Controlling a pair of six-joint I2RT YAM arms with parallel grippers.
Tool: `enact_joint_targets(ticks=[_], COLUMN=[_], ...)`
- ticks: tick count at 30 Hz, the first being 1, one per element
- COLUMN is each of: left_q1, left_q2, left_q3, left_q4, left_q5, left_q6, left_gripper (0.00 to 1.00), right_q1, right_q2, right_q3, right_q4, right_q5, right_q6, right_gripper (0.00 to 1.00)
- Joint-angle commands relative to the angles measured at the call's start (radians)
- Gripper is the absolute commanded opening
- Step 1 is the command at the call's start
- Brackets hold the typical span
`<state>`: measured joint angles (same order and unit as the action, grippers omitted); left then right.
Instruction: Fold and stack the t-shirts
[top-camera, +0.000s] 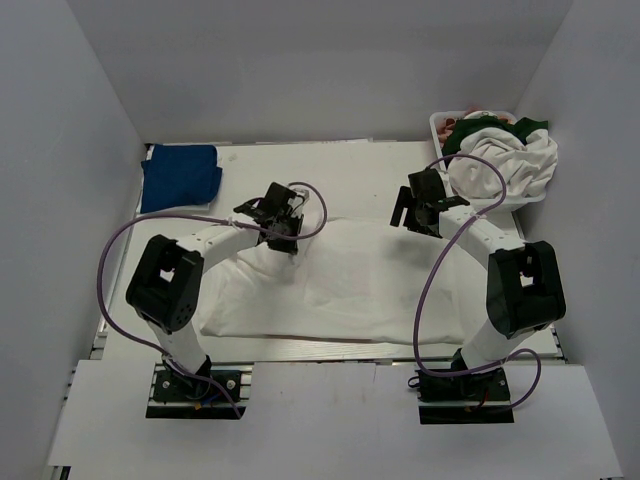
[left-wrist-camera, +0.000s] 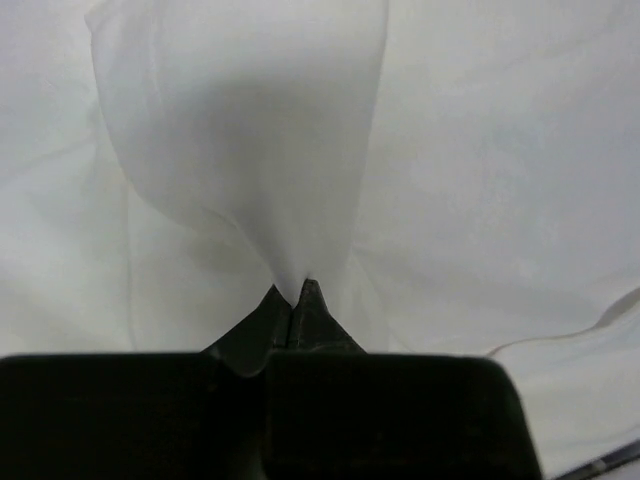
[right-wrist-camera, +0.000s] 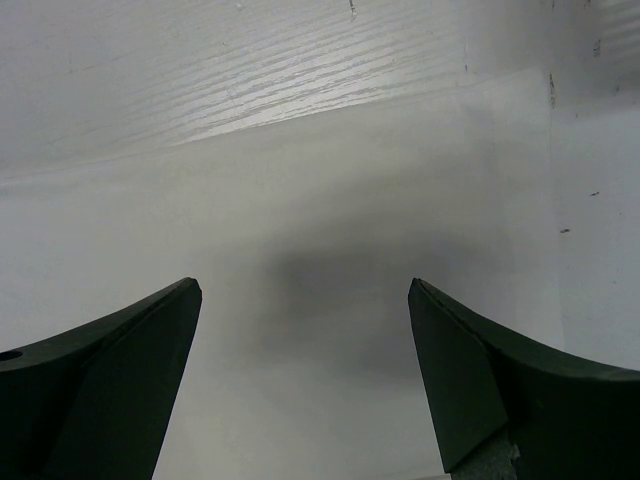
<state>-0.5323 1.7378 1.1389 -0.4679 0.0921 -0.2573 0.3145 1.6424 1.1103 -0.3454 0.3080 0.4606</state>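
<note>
The white tee (top-camera: 350, 290) is lying spread across the middle of the worktop (top-camera: 330, 165), close to the near edge, between the two arms. Its long axis is running left to right; which end is the collar, I cannot tell, since no print or neckline is showing. It is looking rumpled, not yet a tidy packet, so this fold is only getting started.

The left pincer (left-wrist-camera: 295, 297) is clenched on a pinch of that white cloth near the tee's far left part, and the fabric is peaking up into a little tent from the closed tips. The right pincer (top-camera: 418, 212) is hanging released, jaws wide, above the tee's far right edge and holding nothing.

Further out, the blue tee (top-camera: 180, 177) is sitting folded at the far left corner; that looks like one done and the start of the stack. At the far right, the basket (top-camera: 437, 122) is carrying a heap of tees (top-camera: 500, 160), white, green and something reddish, all waiting. I am judging the task well short of half done.
</note>
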Motion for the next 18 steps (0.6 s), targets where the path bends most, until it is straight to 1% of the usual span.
enact_joint_targets(ticks=[1,3,4,5,6,7,8,9,10,11,12,14,15,16,17,18], left_q1=[0.006,0.006,0.006,0.006,0.006,0.006,0.006,0.006,0.006,0.015,0.015,0.025,0.040,0.054,0.054,0.069], left_q2=[-0.058,-0.032,-0.006,0.008,0.025,0.041,0.073,0.089,0.107,0.150,0.176,0.232,0.293,0.325,0.357,0.388], left_q3=[0.105,0.142,0.172,0.173,0.197,0.197,0.197,0.197,0.197,0.197,0.197,0.214,0.255,0.287,0.353,0.383], left_q4=[0.008,0.034,0.046,0.067,0.101,0.124,0.159,0.249,0.300,0.354,0.439,0.500,0.526,0.517,0.517,0.517], left_q5=[-0.112,-0.166,-0.222,-0.257,-0.340,-0.389,-0.435,-0.527,-0.584,-0.632,-0.711,-0.770,-0.781,-0.795,-0.851,-0.880], left_q6=[0.154,0.240,0.286,0.399,0.453,0.501,0.595,0.640,0.679,0.758,0.798,0.864,0.865,0.865,0.848,0.834], left_gripper=[0.00,0.00,0.00,0.00,0.00,0.00,0.00,0.00,0.00,0.00,0.00,0.00,0.07,0.71,0.99,0.99], right_q1=[0.000,-0.003,0.000,-0.002,0.000,-0.003,-0.003,-0.002,-0.002,-0.005,-0.003,-0.003,-0.002,-0.003,0.000,0.000], right_q2=[0.007,0.017,0.022,0.031,0.036,0.042,0.057,0.060,0.068,0.076,0.085,0.094,0.102,0.112,0.115,0.119], right_q3=[0.022,0.025,0.029,0.036,0.040,0.048,0.057,0.065,0.066,0.077,0.079,0.091,0.097,0.102,0.114,0.115], right_q4=[0.005,0.003,0.000,-0.003,-0.009,-0.013,-0.017,-0.027,-0.029,-0.036,-0.038,-0.047,-0.053,-0.061,-0.069,-0.073], right_q5=[0.013,0.016,0.029,0.036,0.040,0.045,0.054,0.059,0.065,0.081,0.089,0.105,0.102,0.103,0.106,0.106], right_q6=[-0.014,-0.020,-0.026,-0.022,-0.026,-0.028,-0.031,-0.031,-0.033,-0.036,-0.030,-0.030,-0.030,-0.028,-0.028,-0.023], right_gripper=[0.90,0.90,0.90,0.90,0.90,0.90,0.90,0.90,0.90,0.90,0.90,0.90,0.90,0.90,0.90,0.90])
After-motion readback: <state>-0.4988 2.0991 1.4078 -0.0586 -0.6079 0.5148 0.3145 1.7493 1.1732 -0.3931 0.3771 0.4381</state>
